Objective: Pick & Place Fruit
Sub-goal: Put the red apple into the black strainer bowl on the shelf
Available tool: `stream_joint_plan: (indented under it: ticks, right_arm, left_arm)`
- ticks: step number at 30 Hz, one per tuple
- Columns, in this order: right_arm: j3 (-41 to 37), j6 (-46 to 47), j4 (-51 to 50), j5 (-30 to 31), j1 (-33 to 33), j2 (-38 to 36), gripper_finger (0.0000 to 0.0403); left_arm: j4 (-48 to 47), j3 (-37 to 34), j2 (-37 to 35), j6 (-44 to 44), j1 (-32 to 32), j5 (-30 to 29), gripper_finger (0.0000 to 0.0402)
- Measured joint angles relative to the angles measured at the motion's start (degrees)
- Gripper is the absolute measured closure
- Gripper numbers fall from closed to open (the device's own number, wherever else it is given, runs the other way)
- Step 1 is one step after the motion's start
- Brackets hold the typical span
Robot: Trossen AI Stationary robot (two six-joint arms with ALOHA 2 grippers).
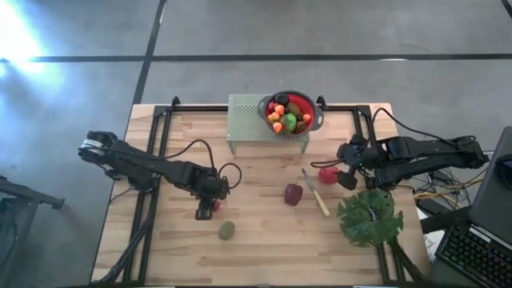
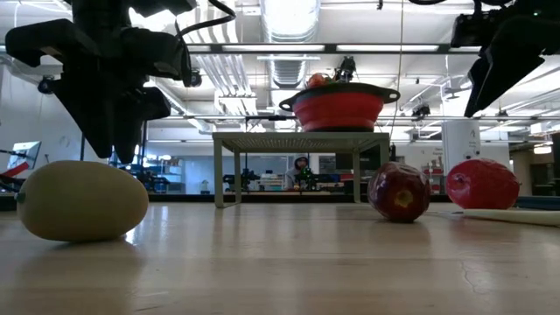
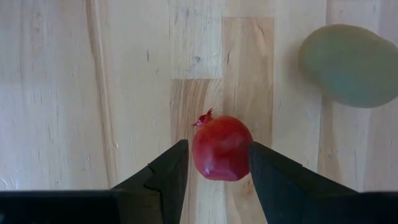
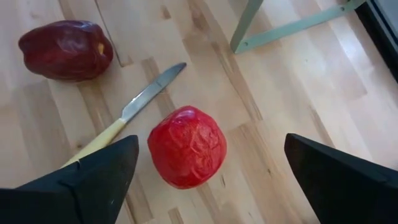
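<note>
Red bowl – pale green stand; maroon fruit, green leaf.

The fruits heaped in the red colander are too small to identify, perhaps oranges.

floor: grey concrete with dark seams around my table | table: pale wood planks | ceiling: pipes and bright strip lights above me | far back: a person at workstations | keyboard beside the table
</note>
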Motion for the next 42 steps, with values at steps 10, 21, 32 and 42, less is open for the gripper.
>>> stream_joint_plan:
  ticks: [10,21,32,42]
  right_arm:
    - [-1.09,6.99,0.18,0.96,0.00,-0.48,0.0003]
    - [-3.93,13.59,2.62,0.74,-0.02,-0.33,0.0003]
    - [-7.76,11.13,8.81,-2.71,-0.48,0.25,0.0003]
    - [-7.76,3.93,9.13,-3.84,-0.79,8.25,0.0003]
  left_arm:
    - [0.11,-0.02,0.00,0.00,0.00,-0.02,0.0229]
    - [0.28,-0.02,0.00,0.00,0.00,0.00,0.0229]
    - [0.28,-0.04,0.00,0.00,0.00,-0.02,0.0229]
    - [0.28,-0.04,0.00,0.00,0.00,0.00,0.0229]
